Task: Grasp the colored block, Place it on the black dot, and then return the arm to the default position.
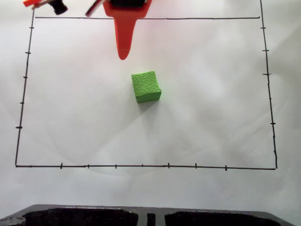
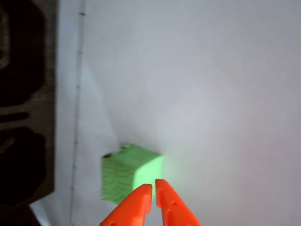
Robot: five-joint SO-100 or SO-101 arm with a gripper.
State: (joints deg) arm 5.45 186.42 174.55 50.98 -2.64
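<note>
The colored block (image 1: 146,86) is sitting on the white sheet (image 1: 211,103) in the fixed view, a small bright green cube whose top face is showing a crackled, pebbly texture, with its front face looking a little darker and a soft shadow falling just below and to the left of it. It is lying turned slightly off square to the hand-drawn black rectangle (image 1: 141,165), inside that outline, a bit above the middle and well apart from every side. The orange tapered finger of the arm (image 1: 126,33) is hanging down from the top edge, its tip pointing at the sheet near the cube's upper left but not touching it. In the wrist view the cube (image 2: 127,176) is appearing washed-out green and blurred, with small dark specks at its upper left edge that are too unclear to identify. The gripper (image 2: 154,186) is rising from the bottom edge with its two orange fingertips (image 2: 142,194) nearly pressed together, only a thin slit between them, holding nothing, and its tips are overlapping the cube's lower right part in the picture. A dark moulded tray (image 1: 141,217) is lying along the bottom of the fixed view. No readable writing or labels are showing, only short tick marks along the drawn lines
</note>
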